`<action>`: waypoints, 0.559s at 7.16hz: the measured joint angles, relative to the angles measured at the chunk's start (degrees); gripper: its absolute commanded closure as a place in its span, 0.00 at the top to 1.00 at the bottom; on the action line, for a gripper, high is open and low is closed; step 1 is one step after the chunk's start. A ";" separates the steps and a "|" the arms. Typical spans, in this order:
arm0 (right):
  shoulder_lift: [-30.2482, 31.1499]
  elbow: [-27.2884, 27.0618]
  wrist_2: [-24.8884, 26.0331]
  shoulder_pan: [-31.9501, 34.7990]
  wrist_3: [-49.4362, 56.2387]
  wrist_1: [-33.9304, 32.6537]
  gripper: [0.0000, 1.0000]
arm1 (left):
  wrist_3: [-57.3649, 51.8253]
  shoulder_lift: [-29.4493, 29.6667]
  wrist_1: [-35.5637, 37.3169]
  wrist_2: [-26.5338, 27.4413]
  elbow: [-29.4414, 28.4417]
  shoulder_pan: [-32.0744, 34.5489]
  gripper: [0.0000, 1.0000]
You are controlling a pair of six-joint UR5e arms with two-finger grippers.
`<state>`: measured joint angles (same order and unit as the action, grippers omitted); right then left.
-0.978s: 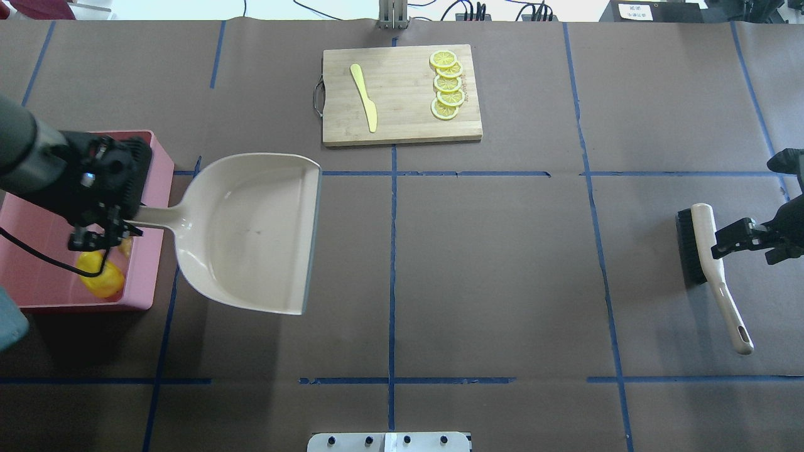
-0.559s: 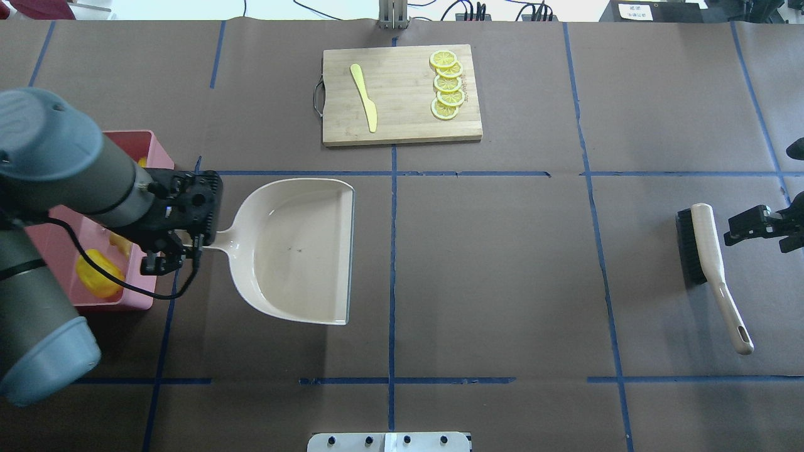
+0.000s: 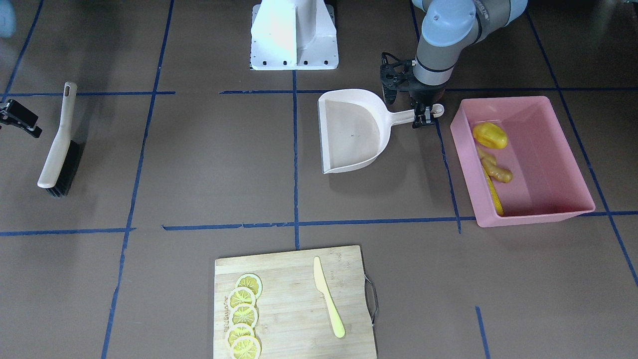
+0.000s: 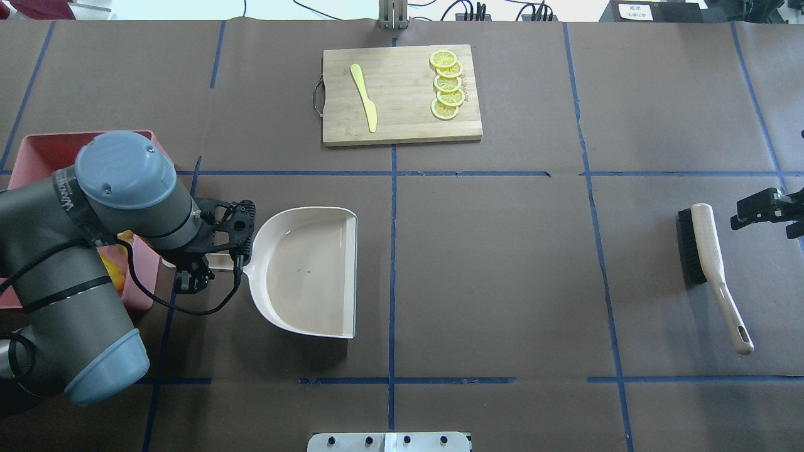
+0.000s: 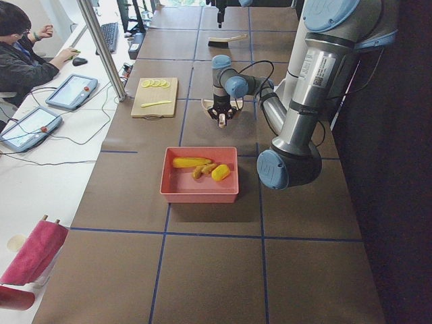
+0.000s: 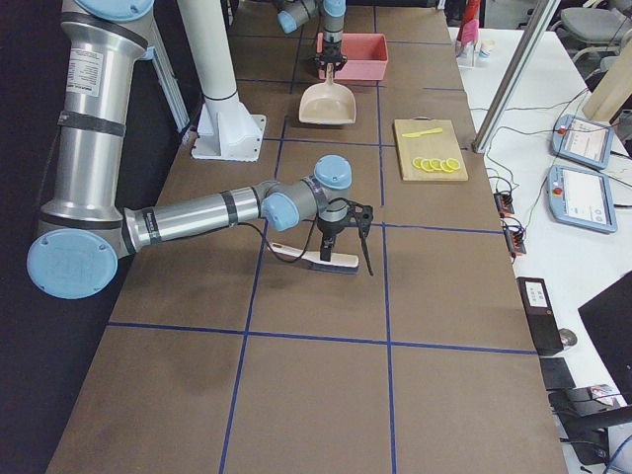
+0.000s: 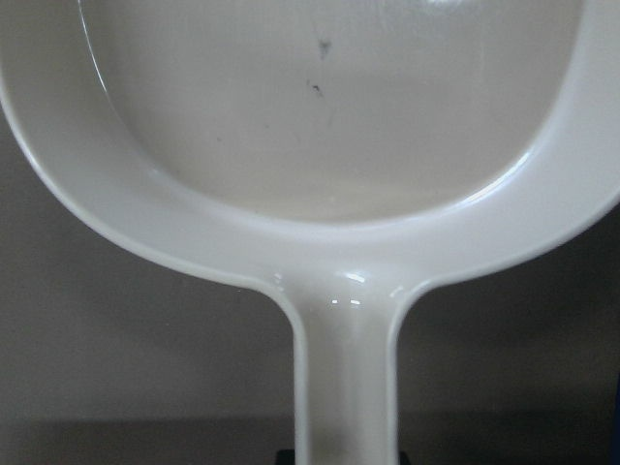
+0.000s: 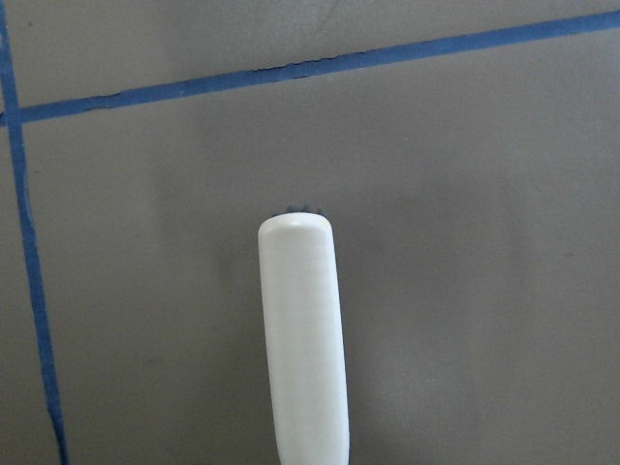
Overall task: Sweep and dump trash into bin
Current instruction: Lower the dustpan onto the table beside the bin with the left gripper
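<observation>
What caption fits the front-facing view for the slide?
Left tool grips the empty dustpan by its handle beside the pink bin, which holds the corn, potato and ginger.

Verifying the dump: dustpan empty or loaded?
Empty. The dustpan is bare inside; corn cob, potato piece and ginger root lie in the pink bin.

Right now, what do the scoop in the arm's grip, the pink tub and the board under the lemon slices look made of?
The dustpan: likely beige moulded plastic, glossy; highlights glint near its handle. The bin: pink plastic, smooth, semi-matt, one-piece sloping walls. The cutting board: wood, probably bamboo, from its striped grain; matt.
</observation>
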<state>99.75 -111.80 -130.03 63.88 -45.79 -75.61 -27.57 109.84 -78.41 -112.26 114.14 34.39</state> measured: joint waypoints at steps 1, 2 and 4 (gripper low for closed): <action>-0.04 -0.01 0.04 0.12 -0.05 0.02 1.00 | -0.10 0.16 -0.02 0.02 -0.78 -0.45 0.15; -0.07 -0.04 0.09 0.14 -0.07 0.02 1.00 | -0.25 0.28 -0.02 0.00 -1.21 -0.74 0.23; -0.08 -0.07 0.19 0.15 -0.08 0.03 1.00 | -0.38 0.99 -0.18 -0.05 -1.63 -0.87 0.29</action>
<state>99.67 -111.88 -129.84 64.03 -45.88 -75.59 -27.95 110.83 -78.59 -112.31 112.50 33.52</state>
